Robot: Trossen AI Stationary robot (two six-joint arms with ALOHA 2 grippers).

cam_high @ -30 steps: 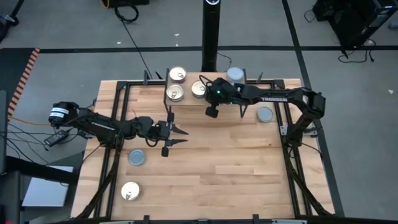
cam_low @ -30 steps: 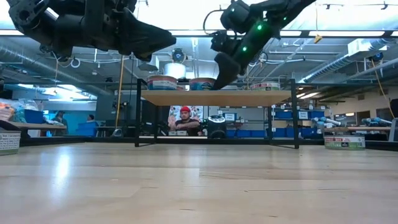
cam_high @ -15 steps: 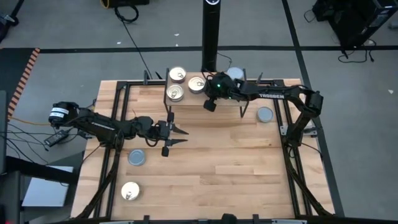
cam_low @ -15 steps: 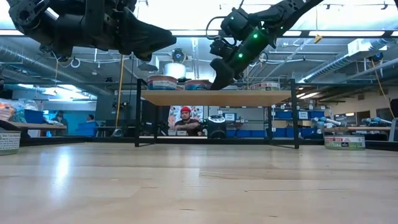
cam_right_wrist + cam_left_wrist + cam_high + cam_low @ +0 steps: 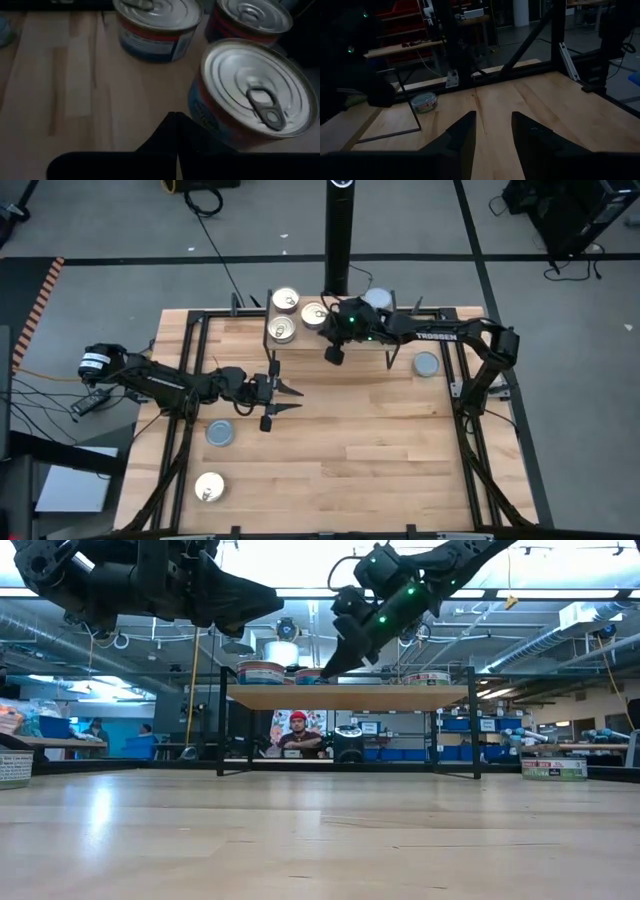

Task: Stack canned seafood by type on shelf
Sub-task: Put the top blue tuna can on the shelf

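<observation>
The shelf [image 5: 350, 345] stands at the table's far edge. On it three gold pull-tab tins cluster at the left end [image 5: 285, 300] [image 5: 282, 330] [image 5: 314, 313], and a blue-grey tin [image 5: 378, 298] sits farther right. My right gripper [image 5: 175, 120] [image 5: 325, 670] is shut, slanting down onto the shelf top beside the nearest gold tin [image 5: 250, 95]. My left gripper [image 5: 288, 398] [image 5: 492, 125] is open and hovers over the table left of centre. On the table lie blue-grey tins [image 5: 426, 364] [image 5: 220, 433] and a gold tin [image 5: 209, 487]. My right gripper lies with the outer side of its shut fingers [image 5: 195, 137] against the side wall [image 5: 197, 107] of the gold tin, low down, coming slanting from above and from the table's right. The tin stands upright on the shelf board.
Black frame rails run along the table's edges [image 5: 200, 340]. A black pole [image 5: 338, 240] rises behind the shelf. The table's middle and near right show bare wood [image 5: 400, 450]. A person [image 5: 297, 735] sits in the room beyond the table.
My right gripper has moved along the shelf toward the table's left and far edge, staying shut. The gold tin beside it has slid the same way on the board, closer to the other two gold tins.
</observation>
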